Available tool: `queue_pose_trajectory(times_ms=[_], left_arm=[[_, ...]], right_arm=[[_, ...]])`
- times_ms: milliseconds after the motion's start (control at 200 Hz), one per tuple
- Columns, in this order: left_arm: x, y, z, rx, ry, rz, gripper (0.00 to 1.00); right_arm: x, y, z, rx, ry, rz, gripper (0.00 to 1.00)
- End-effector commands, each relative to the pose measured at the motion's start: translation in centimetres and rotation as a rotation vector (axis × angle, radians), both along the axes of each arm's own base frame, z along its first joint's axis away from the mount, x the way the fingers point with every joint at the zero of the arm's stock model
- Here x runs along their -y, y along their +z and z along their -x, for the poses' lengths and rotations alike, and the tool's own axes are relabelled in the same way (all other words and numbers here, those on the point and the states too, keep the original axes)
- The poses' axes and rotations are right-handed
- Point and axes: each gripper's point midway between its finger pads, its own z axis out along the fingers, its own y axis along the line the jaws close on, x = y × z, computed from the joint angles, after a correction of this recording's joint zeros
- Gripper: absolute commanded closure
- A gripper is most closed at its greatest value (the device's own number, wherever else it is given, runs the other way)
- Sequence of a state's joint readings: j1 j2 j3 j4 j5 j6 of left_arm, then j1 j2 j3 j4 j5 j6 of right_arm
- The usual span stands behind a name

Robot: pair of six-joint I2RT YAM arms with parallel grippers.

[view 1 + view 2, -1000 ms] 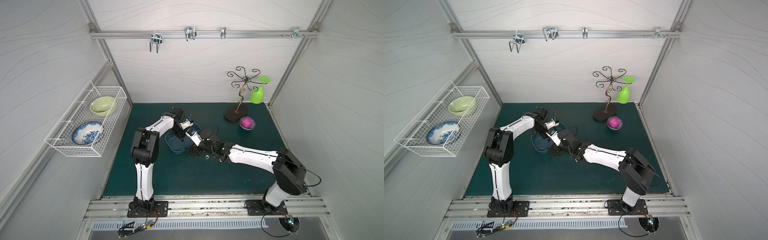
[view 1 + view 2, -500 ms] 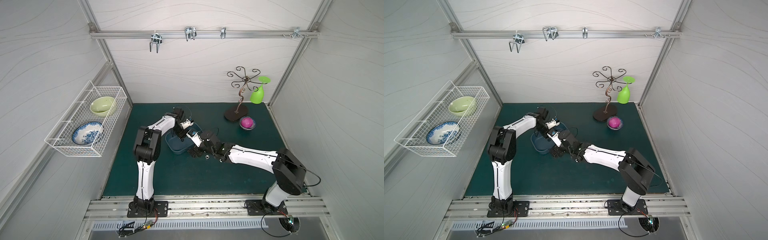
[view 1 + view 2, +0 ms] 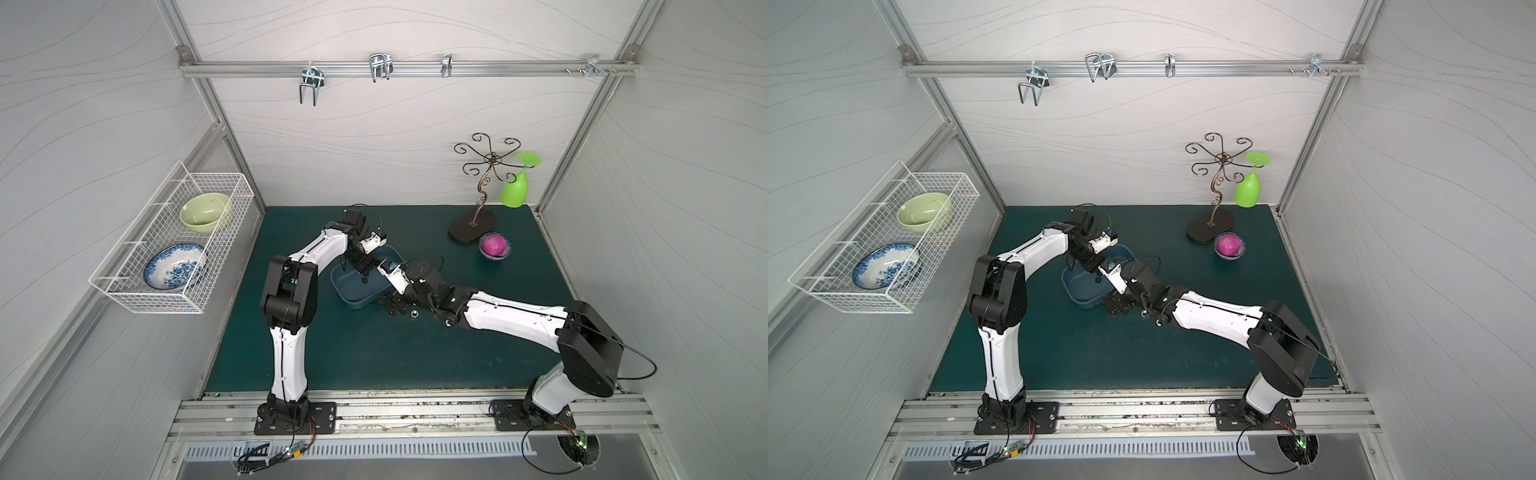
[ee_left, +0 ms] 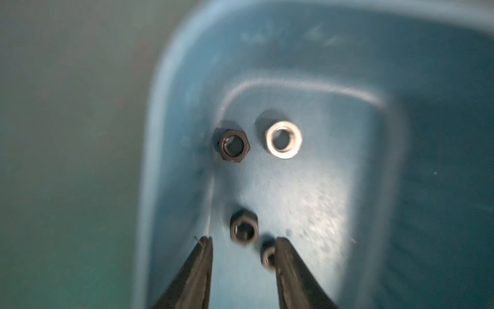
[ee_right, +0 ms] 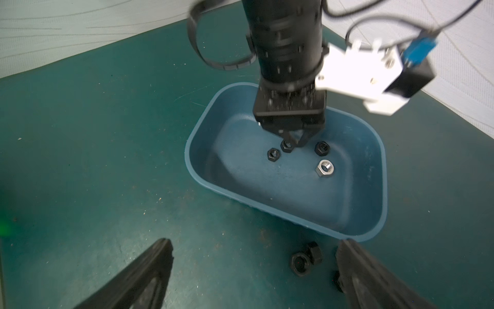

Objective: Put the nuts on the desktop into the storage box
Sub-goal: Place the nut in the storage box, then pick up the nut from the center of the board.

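The blue-grey storage box [image 3: 353,297] [image 3: 1077,291] [image 5: 192,160] sits mid-desktop [image 3: 374,353]. My left gripper [image 5: 292,143] [image 4: 243,243] hangs low inside it, open, with nothing gripped. A black nut [image 4: 244,231] lies just past its tips and another [image 4: 268,258] lies beside one finger. Farther in the box lie a black nut [image 4: 234,146] and a silver nut [image 4: 284,139] [image 5: 325,168]. My right gripper [image 5: 254,246] [image 3: 395,305] stands wide open on the desktop by the box's near wall. Two black nuts [image 5: 300,263] touch each other between its fingers, close to one. A silver nut [image 3: 413,312] lies beside it.
A white wire basket [image 3: 174,241] with two bowls hangs on the left wall. A metal stand [image 3: 473,226], a green glass [image 3: 515,191] and a small bowl with a magenta ball [image 3: 494,245] stand at the back right. Both wrists nearly meet over the box.
My left gripper's jaws have opened over the box and a black nut now lies loose below its tips. The right gripper has stayed wide open and hardly moved.
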State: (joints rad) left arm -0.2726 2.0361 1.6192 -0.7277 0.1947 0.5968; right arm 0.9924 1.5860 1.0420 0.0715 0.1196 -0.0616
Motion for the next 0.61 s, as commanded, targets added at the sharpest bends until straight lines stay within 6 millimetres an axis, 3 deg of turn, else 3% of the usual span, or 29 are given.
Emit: queue_pose_trajectory(times_ms=[0,90,270,460,600], left_arm=[[0.4,5.7,0.4,0.078,0.005,0.071,0.57],[0.9,8.3,1.5,0.091,-0.005,0.116,0.57],[2.3,12.2,4.4,0.098,-0.048,0.168,0.57],[5.1,14.2,7.9,0.11,-0.137,0.165,0.55],[7.8,14.5,10.0,0.111,-0.197,0.18,0.55]], right_arm=[[0.6,1.9,1.7,-0.02,0.081,-0.009,0.01],[1.0,3.5,4.3,-0.05,0.204,0.009,0.01],[4.3,6.3,6.8,-0.065,0.219,0.015,0.01],[7.7,7.0,9.1,-0.126,0.191,0.027,0.01],[10.8,6.9,10.1,-0.173,0.111,0.057,0.01]])
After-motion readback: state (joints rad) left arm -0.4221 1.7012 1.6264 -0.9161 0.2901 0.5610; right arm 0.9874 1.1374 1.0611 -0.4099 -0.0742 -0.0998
